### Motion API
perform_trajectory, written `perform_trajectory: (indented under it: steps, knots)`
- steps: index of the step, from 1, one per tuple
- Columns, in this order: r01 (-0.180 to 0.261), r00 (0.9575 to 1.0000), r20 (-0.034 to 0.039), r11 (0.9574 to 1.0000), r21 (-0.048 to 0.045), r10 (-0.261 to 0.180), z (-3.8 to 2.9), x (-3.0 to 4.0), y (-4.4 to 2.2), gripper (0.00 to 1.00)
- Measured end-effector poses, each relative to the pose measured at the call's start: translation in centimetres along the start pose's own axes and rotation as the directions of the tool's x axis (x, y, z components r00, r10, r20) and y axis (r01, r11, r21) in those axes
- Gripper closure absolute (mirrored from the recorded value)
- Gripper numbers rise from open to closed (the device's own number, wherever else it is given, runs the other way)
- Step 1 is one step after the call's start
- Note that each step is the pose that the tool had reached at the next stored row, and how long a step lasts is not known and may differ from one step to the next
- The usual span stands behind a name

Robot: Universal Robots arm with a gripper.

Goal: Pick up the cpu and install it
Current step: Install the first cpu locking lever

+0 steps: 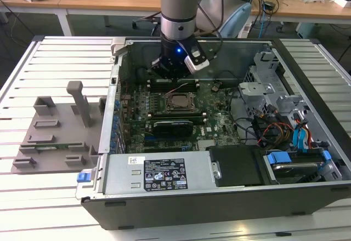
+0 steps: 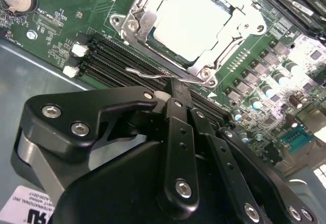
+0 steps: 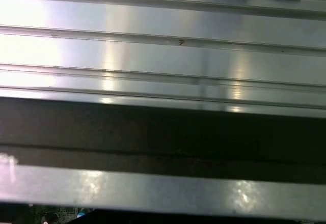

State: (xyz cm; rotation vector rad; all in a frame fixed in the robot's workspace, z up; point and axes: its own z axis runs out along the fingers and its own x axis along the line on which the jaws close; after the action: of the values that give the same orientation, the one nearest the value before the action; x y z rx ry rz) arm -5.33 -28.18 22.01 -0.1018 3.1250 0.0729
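Black, matte and studded with bright screw heads, the gripper (image 2: 173,89) looms closest in the second wrist view, its linkage arms smooth and angular. Its fingers come together to a narrow tip with nothing between them, right at the thin bent wire lever (image 2: 168,75). Just beyond sits the cpu (image 2: 196,23), a flat pale square with a dull metal sheen, seated inside the shiny steel socket frame (image 2: 137,23) on the green motherboard (image 2: 66,20). From the exterior view, the gripper (image 1: 174,72) hangs inside the open computer case (image 1: 219,197), just behind the cpu (image 1: 179,102). Ribbed metal surface (image 1: 49,197) all around; grey plastic tray (image 1: 55,137) right beside the case.
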Motion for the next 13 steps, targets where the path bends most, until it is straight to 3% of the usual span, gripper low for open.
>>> perform_trajectory:
  steps: [13]
  knots:
    - [0.0, 1.0, -0.0014, 1.0, -0.0001, 0.0, 0.88, -1.33, -0.13, 0.89]
